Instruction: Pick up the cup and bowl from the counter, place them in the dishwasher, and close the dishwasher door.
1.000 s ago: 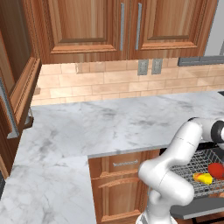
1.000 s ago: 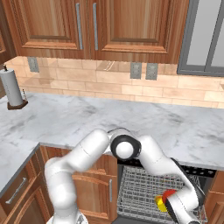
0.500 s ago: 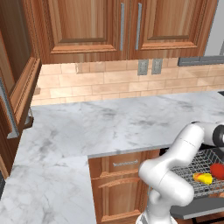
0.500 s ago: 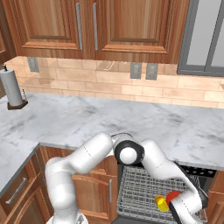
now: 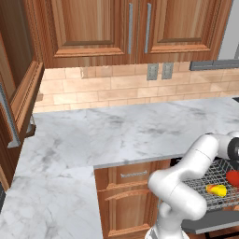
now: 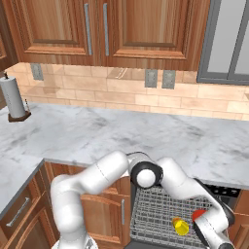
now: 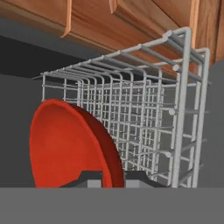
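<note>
Paper towel roll: upright on a dark stand at the far left of the counter, close to the tiled backsplash.

Counter: white marble with grey veins, L-shaped, over brown wooden cabinets; wooden upper cabinets hang above the backsplash. Two grey wall outlets sit side by side on the tiles.

Wooden drawers: below the counter edge, just left of the dishwasher opening.

Arm: white with dark joints, reaching from the base down and to the right, over the rack.

Dishwasher: under the counter, door down, grey wire rack drawn out in front of the opening. Dishwasher door: flat grey panel lying low beneath the rack.

Cup: yellow, lying on its side on the rack floor, near the rack's right half. In the left base view it shows an orange tinge at one end.

Bowl: red, held on edge by the gripper above the rack floor, just right of the cup and apart from it; seen also at and.

Gripper: low in the rack at the bowl; the two dark fingertips are pinched on the bowl's rim, one on each side of it.
</note>
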